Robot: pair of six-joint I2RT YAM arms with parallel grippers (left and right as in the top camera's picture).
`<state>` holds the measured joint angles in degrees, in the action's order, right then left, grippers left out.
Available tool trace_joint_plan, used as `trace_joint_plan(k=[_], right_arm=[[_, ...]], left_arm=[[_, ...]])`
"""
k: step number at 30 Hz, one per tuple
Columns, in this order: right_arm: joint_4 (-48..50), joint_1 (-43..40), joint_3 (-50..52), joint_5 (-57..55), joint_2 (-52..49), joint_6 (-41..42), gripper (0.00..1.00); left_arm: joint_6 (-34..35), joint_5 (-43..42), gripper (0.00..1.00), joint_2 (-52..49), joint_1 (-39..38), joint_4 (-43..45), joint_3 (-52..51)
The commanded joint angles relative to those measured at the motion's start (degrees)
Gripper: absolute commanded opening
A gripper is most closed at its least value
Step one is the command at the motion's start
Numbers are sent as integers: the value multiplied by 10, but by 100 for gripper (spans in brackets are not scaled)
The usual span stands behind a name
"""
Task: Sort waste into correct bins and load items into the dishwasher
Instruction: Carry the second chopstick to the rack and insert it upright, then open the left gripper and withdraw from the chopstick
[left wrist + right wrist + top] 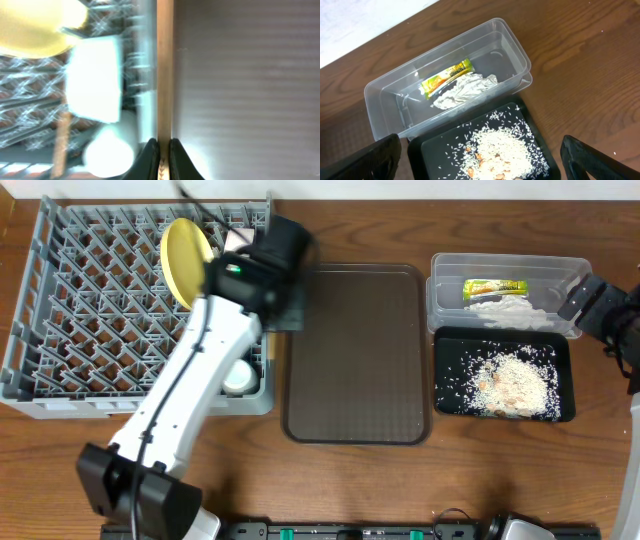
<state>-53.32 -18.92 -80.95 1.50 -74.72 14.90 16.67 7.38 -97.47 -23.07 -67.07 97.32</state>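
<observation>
Left gripper (164,152) clamped on a chopstick (165,70) along the right edge of the rack (60,300), beside the brown tray (355,350). Plate (185,255) standing in rack, far side. Right gripper (480,155) spread wide, holding nothing, right of tub (445,285). Wrapper (494,287) and tissue (508,306) in tub; rice (515,380) on black tray (450,395) just nearer.

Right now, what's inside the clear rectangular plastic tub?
A green-and-yellow snack wrapper and a crumpled white tissue lie side by side on the floor of the clear rectangular plastic tub. Anything under the tissue is covered; the rest of the floor shows bare.
</observation>
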Motion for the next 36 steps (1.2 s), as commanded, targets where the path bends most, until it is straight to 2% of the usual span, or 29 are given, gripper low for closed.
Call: trace_joint_plan(k=[1, 5, 12, 19, 25, 31, 33, 36], right_arm=[[-1, -2, -7, -2, 4, 5, 99], [-1, -2, -7, -2, 4, 5, 99], [-1, -2, -7, -2, 4, 5, 99], [-1, -2, -7, -2, 4, 5, 99], [-1, -2, -7, -2, 4, 5, 99], [-1, -2, -7, -2, 4, 5, 99], [-1, -2, -7, -2, 4, 5, 99], [-1, -2, -7, -2, 4, 5, 99]], left_arm=[[-108, 38, 8, -3, 62, -29, 2], [-172, 40, 8, -6, 103, -47, -10], [-174, 67, 7, -6, 168, -36, -49], [-201, 71, 8, -6, 177, 9, -105], [-201, 119, 8, -6, 177, 54, -153], [-201, 122, 8, -6, 192, 70, -169], [-201, 122, 16, -6, 196, 77, -169], [-201, 122, 36, -6, 202, 85, -169]])
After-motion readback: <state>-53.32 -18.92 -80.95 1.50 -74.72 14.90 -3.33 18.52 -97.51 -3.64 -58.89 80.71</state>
